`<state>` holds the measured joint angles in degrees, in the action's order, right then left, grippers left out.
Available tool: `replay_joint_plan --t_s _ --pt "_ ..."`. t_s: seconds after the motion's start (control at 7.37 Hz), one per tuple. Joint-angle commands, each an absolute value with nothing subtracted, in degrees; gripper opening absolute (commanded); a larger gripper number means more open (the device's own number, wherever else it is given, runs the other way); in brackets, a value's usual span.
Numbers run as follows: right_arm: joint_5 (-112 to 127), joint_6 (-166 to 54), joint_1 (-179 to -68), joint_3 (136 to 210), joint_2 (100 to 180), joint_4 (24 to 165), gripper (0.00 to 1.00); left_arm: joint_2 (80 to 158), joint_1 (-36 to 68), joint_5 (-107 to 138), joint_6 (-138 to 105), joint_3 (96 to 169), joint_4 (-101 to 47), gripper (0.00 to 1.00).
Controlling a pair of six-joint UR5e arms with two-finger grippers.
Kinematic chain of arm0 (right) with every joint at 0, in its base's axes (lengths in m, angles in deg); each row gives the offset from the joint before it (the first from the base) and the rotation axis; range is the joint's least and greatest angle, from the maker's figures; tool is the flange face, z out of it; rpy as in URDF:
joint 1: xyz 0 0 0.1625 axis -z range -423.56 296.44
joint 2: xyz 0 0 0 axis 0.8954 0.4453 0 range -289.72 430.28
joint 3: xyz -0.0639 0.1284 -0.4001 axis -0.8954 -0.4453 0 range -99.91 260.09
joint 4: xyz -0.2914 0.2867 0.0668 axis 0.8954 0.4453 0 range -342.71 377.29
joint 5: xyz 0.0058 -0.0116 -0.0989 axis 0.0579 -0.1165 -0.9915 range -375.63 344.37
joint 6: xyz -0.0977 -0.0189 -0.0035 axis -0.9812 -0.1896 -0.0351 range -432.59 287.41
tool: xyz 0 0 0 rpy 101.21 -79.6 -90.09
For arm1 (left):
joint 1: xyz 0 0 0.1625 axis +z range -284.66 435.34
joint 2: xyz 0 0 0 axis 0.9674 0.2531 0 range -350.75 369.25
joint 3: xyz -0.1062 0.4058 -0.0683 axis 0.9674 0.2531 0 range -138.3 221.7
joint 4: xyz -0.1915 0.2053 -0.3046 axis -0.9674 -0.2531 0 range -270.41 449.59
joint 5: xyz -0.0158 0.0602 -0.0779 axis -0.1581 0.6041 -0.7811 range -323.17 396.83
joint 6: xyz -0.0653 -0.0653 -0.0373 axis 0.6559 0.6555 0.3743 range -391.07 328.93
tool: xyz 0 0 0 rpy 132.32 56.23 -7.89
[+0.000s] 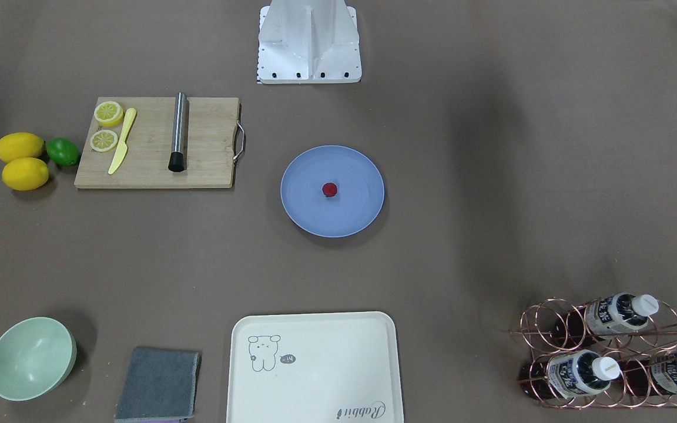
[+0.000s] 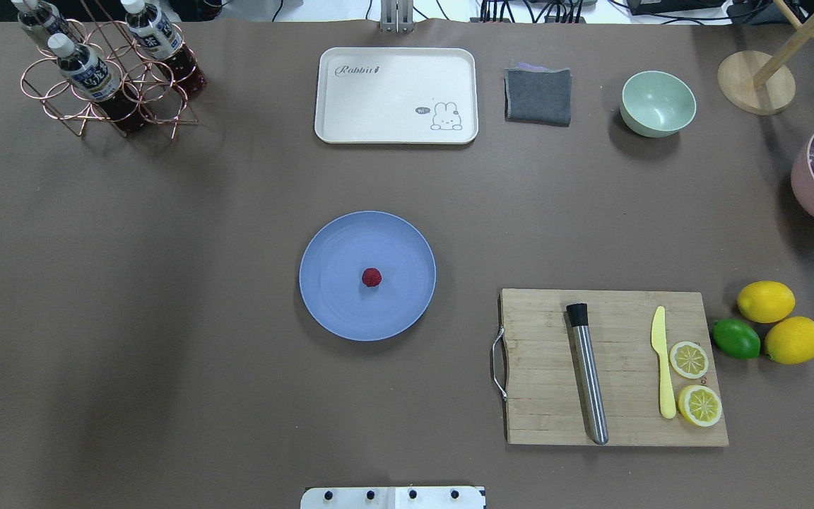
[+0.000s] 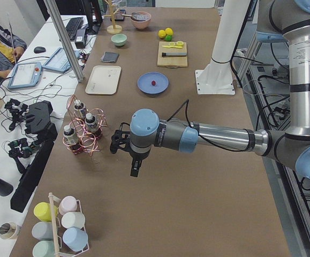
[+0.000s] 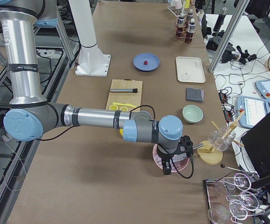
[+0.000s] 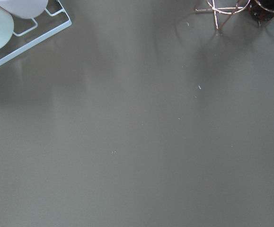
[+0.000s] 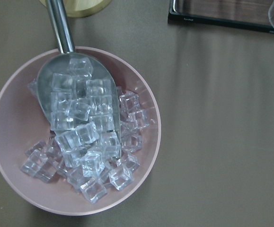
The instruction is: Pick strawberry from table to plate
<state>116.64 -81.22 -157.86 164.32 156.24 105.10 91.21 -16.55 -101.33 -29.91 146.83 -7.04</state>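
Note:
The small dark red strawberry [image 1: 329,189] [image 2: 372,277] lies near the middle of the blue-lavender plate [image 1: 315,218] [image 2: 336,304], which sits at the centre of the brown-grey table [image 2: 167,318]. No gripper is near it. My left gripper [image 3: 135,167] hovers over the table's left end, close to the copper bottle rack [image 3: 82,131]. My right gripper [image 4: 168,167] hangs over the pink bowl of ice cubes [image 6: 141,184] at the right end. Both show only in the side views, so I cannot tell whether either is open or shut.
A wooden cutting board [image 2: 619,431] carries a steel muddler, a yellow knife and lemon slices. Two lemons [image 2: 766,301] and a lime [image 2: 735,338] lie beside it. Along the far edge stand a cream tray [image 2: 396,78], a grey cloth [image 2: 538,95] and a mint bowl [image 2: 658,102].

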Motion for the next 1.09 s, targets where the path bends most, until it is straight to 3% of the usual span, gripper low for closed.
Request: replay_joint_plan --t_s 0.0,0.95 --pt "116.91 -81.21 -157.86 164.03 157.38 105.09 1.0 91.25 -15.99 -100.99 -29.41 146.65 -7.0 0.97" --pt "118.4 -79.89 -157.86 166.66 157.47 104.92 1.0 92.92 -15.54 -101.25 -28.62 145.24 -6.74 0.97"
